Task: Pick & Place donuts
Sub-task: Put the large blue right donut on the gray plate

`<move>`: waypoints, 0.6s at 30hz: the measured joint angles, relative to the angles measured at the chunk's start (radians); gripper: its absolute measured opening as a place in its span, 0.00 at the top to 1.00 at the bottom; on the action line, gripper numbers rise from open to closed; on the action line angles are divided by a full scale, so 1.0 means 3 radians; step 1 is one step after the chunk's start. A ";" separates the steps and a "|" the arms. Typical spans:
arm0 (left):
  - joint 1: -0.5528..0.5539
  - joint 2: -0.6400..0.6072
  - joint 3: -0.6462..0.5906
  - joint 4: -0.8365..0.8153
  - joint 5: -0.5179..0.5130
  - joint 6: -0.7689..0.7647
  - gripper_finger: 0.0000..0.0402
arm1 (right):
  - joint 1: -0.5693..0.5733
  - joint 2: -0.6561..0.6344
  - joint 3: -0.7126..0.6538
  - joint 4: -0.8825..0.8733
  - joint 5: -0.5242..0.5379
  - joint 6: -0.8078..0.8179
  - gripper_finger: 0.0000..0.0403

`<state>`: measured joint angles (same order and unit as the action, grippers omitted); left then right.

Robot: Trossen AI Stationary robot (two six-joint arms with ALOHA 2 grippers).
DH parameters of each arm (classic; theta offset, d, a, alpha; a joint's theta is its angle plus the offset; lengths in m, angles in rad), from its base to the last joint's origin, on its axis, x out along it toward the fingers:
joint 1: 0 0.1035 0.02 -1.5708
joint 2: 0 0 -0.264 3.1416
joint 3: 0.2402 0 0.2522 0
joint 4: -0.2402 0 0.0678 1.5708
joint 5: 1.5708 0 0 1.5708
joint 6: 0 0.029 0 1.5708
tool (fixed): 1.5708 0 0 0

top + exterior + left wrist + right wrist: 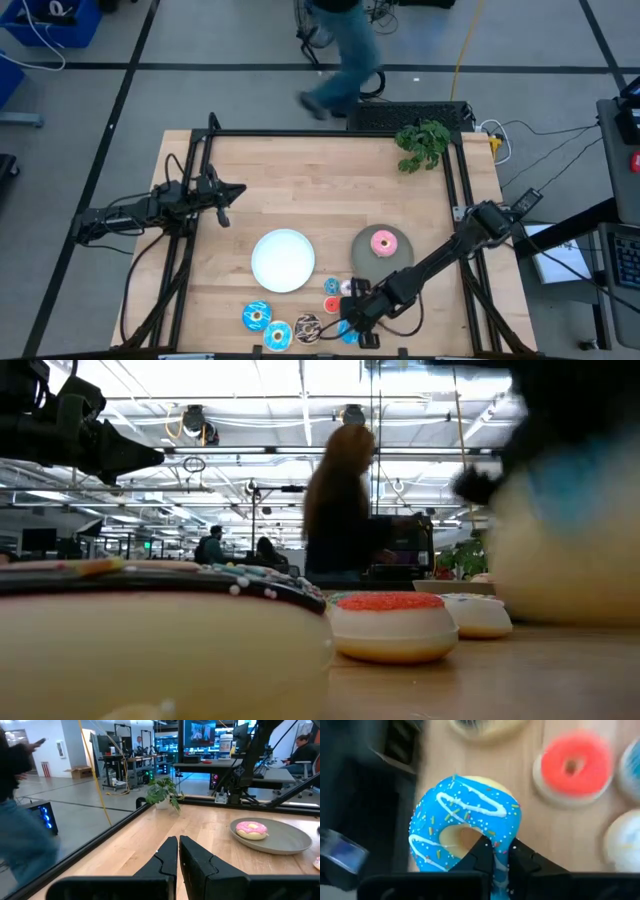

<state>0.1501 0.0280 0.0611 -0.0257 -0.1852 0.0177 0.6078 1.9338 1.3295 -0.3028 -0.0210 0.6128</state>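
Observation:
My right gripper (352,328) (501,856) is at the near edge of the table, shut on a blue-iced donut (465,822). Beside it lie a brown sprinkled donut (307,327) (150,610), three more blue donuts (257,316) (278,335), a red donut (332,287) (575,762) (390,622) and a pale pink one (350,288) (478,614). All of them lie flat on the wood. A pink donut (383,241) (251,829) lies on the grey plate (365,255) (280,842). My left gripper (226,200) (178,855) is shut above the left side of the table, holding nothing. My right gripper has the blue donut by one side of its ring (501,840). One finger (481,851) is in the hole and the other (522,859) is outside the rim. The fingers come from above, pointing down. The donut looks tilted; I cannot tell whether it is clear of the table.
A white plate (283,260) sits left of the grey plate. A green plant (422,145) (162,792) stands at the far right corner. A dark frame rail (330,132) runs along the table's edges. A person (345,60) walks past beyond the far edge.

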 joint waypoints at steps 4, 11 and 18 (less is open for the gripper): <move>0.0000 0.0000 -0.0001 -0.0003 0.0000 0.0000 0.94 | -0.0067 -0.0417 0.0008 -0.0406 0.0254 -0.0059 0.98; 0.0000 0.0000 0.0000 -0.0004 0.0000 0.0000 0.94 | -0.0178 -0.1095 0.0010 -0.1259 0.1026 -0.0112 0.98; 0.0000 0.0000 0.0000 -0.0011 0.0000 -0.0018 0.94 | -0.0406 -0.1393 0.0009 -0.1866 0.1467 -0.0165 0.98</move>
<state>0.1501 0.0280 0.0611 -0.0290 -0.1852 0.0125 0.4860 1.5158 1.3323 -0.8625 0.4192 0.5634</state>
